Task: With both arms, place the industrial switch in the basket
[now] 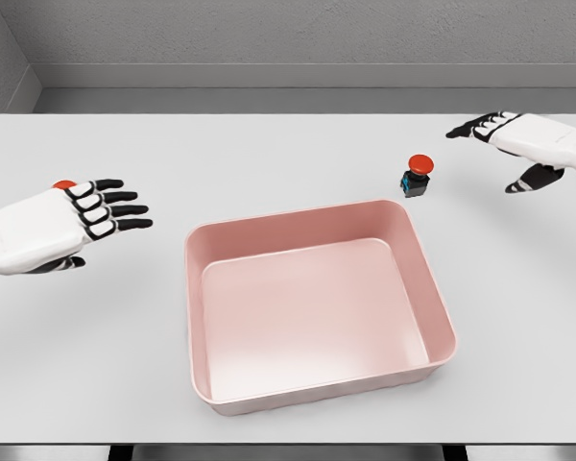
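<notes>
Bright even overhead light on my feed, soft faint shadows on the desk (269,154), pale sheen inside the basket (312,317), sharp throughout, no edge distortion

Both arms wear smooth, glossy white shells that run over the wrists and the backs of the hands. The left hand (82,219) has black fingers capped with white knuckle plates; the right hand (518,144) shows the same black-and-white jointed fingers and a black thumb.

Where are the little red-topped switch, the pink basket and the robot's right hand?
industrial switch (418,176), head view, on its dark body below the red button.
basket (319,395), head view, on its near wall.
right hand (515,144), head view, on the palm's middle.
</notes>
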`<act>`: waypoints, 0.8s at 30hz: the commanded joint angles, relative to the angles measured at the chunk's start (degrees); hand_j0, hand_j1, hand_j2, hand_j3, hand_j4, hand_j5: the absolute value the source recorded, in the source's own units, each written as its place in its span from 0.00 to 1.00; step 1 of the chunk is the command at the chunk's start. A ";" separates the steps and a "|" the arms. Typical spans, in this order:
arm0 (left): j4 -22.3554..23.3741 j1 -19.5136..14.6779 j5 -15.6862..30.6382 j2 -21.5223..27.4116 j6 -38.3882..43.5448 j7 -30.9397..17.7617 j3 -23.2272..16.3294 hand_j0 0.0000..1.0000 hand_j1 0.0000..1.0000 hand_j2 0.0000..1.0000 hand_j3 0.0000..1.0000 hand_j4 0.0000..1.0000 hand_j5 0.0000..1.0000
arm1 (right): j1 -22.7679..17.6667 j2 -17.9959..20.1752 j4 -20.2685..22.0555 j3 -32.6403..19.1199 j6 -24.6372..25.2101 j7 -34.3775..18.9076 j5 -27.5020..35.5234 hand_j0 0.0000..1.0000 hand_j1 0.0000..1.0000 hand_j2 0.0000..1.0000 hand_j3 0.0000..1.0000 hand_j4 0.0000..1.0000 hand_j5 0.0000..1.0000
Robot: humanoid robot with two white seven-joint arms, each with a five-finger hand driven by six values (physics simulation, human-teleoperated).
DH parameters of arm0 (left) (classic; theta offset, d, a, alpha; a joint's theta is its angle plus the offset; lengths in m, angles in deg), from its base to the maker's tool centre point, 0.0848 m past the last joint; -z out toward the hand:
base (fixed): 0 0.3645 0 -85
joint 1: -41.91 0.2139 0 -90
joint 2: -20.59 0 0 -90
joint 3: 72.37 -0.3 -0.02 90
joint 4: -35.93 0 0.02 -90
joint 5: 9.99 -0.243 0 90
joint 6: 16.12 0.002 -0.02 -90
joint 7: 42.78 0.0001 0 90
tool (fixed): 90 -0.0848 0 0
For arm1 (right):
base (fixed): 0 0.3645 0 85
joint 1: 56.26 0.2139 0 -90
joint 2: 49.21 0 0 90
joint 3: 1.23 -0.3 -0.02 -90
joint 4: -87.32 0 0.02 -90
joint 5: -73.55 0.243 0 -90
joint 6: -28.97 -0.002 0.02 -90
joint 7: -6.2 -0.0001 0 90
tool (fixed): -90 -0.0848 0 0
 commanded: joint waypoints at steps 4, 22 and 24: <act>0.02 0.09 0.37 -0.38 -0.05 -0.02 -0.10 1.00 1.00 1.00 1.00 1.00 1.00 | 0.35 0.20 0.31 0.41 0.50 -0.46 0.33 1.00 1.00 1.00 1.00 1.00 1.00; 15.23 -7.47 -4.81 -4.34 -0.05 -5.38 0.43 1.00 1.00 1.00 1.00 1.00 1.00 | 5.80 -4.19 3.39 4.63 7.88 -5.65 -0.20 1.00 1.00 1.00 1.00 1.00 1.00; 17.07 -8.87 -4.90 -6.53 -0.05 -5.38 0.17 1.00 1.00 1.00 1.00 1.00 1.00 | 5.80 -5.77 3.30 4.72 8.23 -6.27 -0.20 1.00 1.00 1.00 1.00 1.00 1.00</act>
